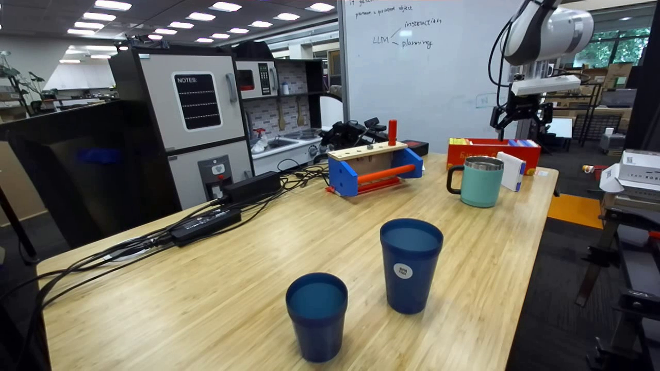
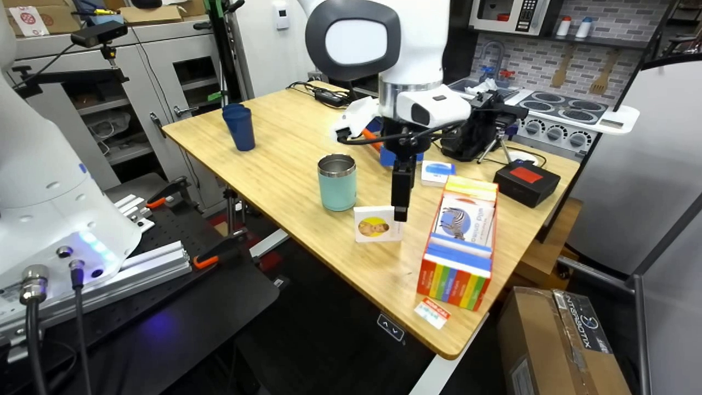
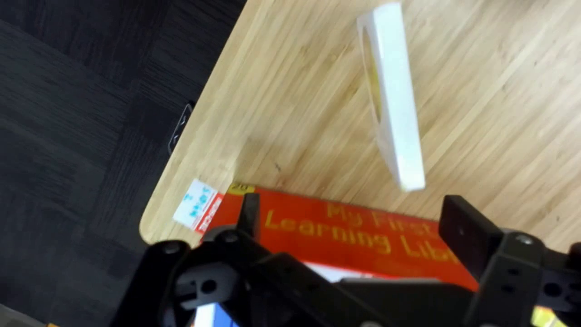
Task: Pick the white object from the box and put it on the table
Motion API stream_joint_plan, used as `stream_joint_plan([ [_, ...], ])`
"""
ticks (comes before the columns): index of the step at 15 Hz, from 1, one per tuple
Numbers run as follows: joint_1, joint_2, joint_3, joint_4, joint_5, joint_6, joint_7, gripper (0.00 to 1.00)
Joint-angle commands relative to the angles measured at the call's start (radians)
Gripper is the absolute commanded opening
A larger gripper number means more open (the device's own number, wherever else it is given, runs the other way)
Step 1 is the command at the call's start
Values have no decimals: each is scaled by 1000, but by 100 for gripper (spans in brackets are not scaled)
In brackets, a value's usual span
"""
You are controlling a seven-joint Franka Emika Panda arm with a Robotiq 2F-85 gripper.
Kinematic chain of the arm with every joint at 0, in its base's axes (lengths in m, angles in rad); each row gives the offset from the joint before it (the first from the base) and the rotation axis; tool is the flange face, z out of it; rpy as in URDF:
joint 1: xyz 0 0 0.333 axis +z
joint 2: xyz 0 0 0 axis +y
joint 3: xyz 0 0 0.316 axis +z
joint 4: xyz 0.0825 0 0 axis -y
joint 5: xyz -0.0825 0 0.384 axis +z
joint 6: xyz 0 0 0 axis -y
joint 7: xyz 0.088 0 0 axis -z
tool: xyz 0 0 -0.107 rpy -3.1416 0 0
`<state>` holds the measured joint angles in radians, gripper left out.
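Note:
The white object is a small square white book that stands upright on the table (image 1: 247, 299). It shows beside the mug in an exterior view (image 1: 509, 172), with a yellow picture in an exterior view (image 2: 378, 237), and edge-on in the wrist view (image 3: 401, 95). The red box (image 1: 472, 155), packed with thin books, stands beside it, apart from it. It also shows in the wrist view (image 3: 295, 245), partly covered by the gripper. My gripper (image 3: 352, 204) is open and empty, above the table by the box and the white book. It also shows in both exterior views (image 1: 522, 123) (image 2: 402, 211).
A teal mug (image 1: 480, 183) stands close to the white book. A blue and orange toy bench (image 1: 374, 165), two blue cups (image 1: 411, 268) (image 1: 317, 319), black cables (image 1: 206, 226), a flat white book (image 2: 437, 171) and a black case (image 2: 526, 184) are on the table.

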<state>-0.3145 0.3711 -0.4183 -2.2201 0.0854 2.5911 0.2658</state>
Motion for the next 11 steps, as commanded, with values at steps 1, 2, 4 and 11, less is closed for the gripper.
stream_joint_plan([
  [1, -32, -46, -42, 133, 0, -228, 60, 100],
  [2, -46, -53, -52, 177, 8, -284, 82, 100],
  [4, -82, -58, -60, 268, 33, -406, 114, 100],
  [11, -166, -41, -55, 411, 163, -586, 170, 100],
])
